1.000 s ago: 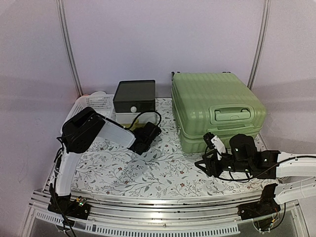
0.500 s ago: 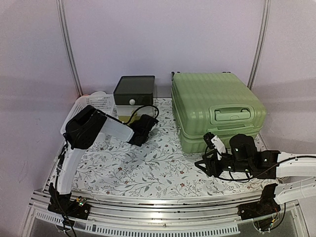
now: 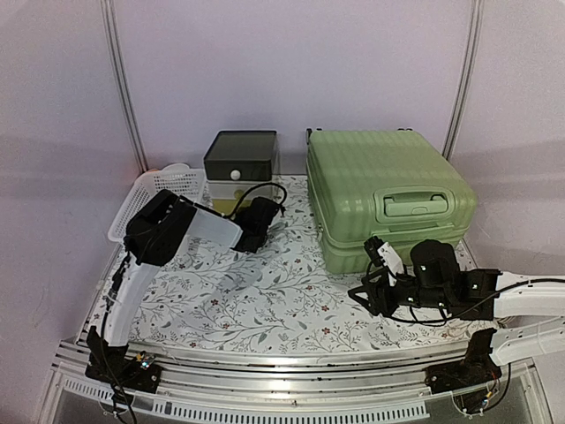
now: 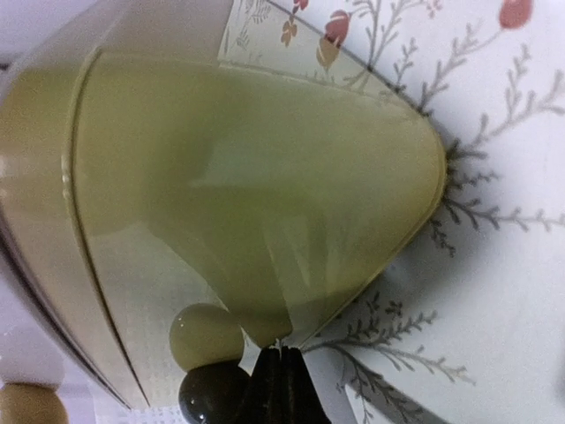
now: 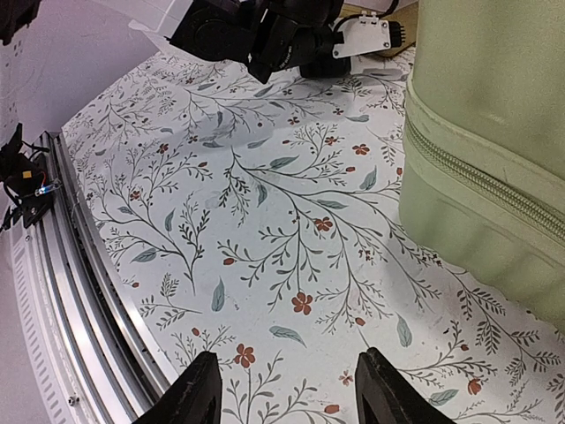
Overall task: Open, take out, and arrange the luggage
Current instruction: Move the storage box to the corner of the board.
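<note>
With the closed suitcase (image 3: 384,190) at the worktop's (image 3: 265,300) far-right corner, the empty, half-open right pincer (image 5: 282,389) beside it should trace the zip seam (image 5: 477,181) for its pull; the left pincer (image 4: 281,375), shut and empty, fronts the drawer box (image 3: 240,168).

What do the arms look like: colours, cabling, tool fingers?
Both have white link shells, bulky black joint housings and black base mounts. The left arm carries a loose black cable loop near its wrist; the right arm has black cables slung below its wrist. The left tool has thin black fingers; the right tool has broader black ones.
</note>
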`<action>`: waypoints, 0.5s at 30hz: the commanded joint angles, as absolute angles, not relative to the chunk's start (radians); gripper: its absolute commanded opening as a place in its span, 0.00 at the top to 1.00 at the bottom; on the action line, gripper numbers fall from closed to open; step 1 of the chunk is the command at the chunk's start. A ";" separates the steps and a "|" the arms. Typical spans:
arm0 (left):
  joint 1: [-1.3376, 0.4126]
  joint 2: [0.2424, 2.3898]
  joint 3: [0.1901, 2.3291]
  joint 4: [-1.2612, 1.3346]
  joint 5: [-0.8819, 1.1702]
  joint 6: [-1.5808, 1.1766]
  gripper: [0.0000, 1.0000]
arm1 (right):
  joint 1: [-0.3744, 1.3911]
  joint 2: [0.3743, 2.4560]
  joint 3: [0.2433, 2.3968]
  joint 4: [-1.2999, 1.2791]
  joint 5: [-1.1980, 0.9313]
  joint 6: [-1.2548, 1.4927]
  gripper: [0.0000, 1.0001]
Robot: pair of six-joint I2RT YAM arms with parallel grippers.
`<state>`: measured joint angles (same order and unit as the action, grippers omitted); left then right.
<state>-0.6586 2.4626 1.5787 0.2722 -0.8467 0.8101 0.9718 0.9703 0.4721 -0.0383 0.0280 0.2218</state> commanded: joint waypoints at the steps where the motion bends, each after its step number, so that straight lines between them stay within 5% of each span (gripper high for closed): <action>1: -0.583 2.578 1.622 0.288 -0.796 0.857 1.00 | 0.965 0.956 0.502 -0.038 0.035 0.234 0.47; 15: -0.598 2.504 1.593 0.230 -0.759 0.827 0.99 | 0.966 0.978 0.519 -0.033 0.030 0.243 0.44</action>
